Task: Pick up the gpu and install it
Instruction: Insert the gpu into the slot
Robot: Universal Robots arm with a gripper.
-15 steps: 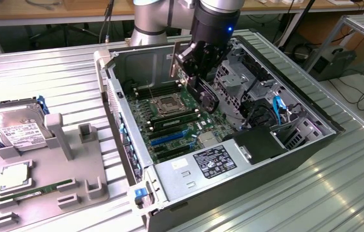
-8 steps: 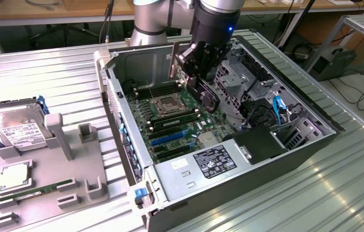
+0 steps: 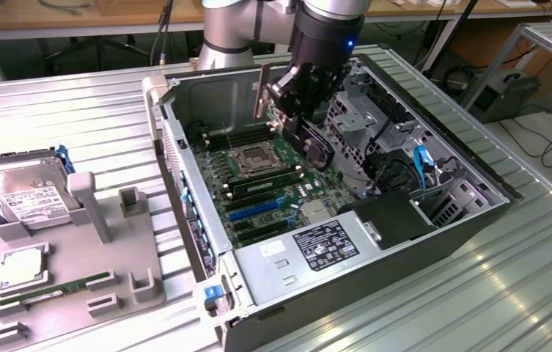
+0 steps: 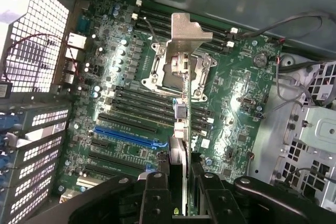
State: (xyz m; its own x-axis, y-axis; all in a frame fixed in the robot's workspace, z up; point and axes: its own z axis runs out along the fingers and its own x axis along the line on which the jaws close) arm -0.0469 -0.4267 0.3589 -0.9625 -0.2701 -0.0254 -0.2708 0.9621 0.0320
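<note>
Counter (image 3: pixel 80 110) carrying an open computer case (image 3: pixel 471 220), directly beneath the tool (image 3: pixel 300 106); motherboard (image 4: pixel 247 93) exposed below it. Clamped edge-on between the tool's closed-in fingers (image 4: pixel 156 195): the gpu (image 3: pixel 313 147), hanging under them above the board, not yet seated. Silver bracket (image 4: pixel 189 27) at one end of the card, beside the tool.

Likely faults:
- Snagging of the bracket on the case's rear wall.
- Card edge striking the CPU socket (image 4: pixel 176 69) underneath.
- Missing the blue slot (image 4: pixel 126 134), off to one side of the tool, through slight tilt or offset.
- Possible slipping of the thin-edge grip under insertion force.

Arm (image 3: pixel 325 29) reaching steeply down into the case, wrist near vertical, tool pointing at the board.
</note>
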